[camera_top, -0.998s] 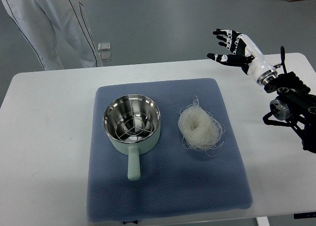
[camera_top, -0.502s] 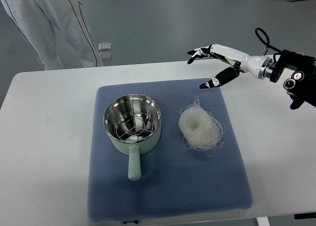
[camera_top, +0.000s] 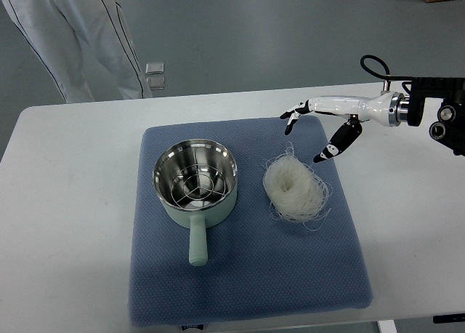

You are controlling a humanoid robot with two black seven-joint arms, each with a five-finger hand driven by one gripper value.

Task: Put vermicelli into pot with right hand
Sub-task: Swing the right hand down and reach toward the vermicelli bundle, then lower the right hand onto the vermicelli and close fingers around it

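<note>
White right hand (camera_top: 320, 122), fingers spread, palm sideways above vermicelli (camera_top: 293, 185).

Illumination is bright, even and diffuse, arriving from overhead. The white table (camera_top: 65, 202) reads near full brightness without clipping. Shadows are soft and short: a faint one lies under the right hand (camera_top: 320, 126) on the blue mat (camera_top: 247, 275), and a darker band runs along the mat's front edge. The steel interior of the pot (camera_top: 195, 182) shows small specular highlights on its rim and wall. The vermicelli (camera_top: 293, 186) is pale, with fine strands resolved only at its edges. Focus is sharp across the frame; no motion blur is visible. Slight wide-angle bowing affects the table edges. The grey floor (camera_top: 290, 27) appears matte, evenly lit.
</note>
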